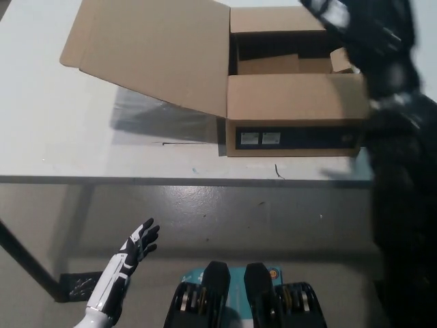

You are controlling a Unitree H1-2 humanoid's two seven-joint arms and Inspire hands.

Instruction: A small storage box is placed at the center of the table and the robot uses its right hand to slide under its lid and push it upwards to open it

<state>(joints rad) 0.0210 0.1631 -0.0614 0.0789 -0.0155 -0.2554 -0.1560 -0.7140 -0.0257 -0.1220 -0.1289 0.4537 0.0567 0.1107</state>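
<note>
I see two small white labels [262, 139] on the dark front face of the cardboard box [293, 102], but their print is too small to read.
</note>
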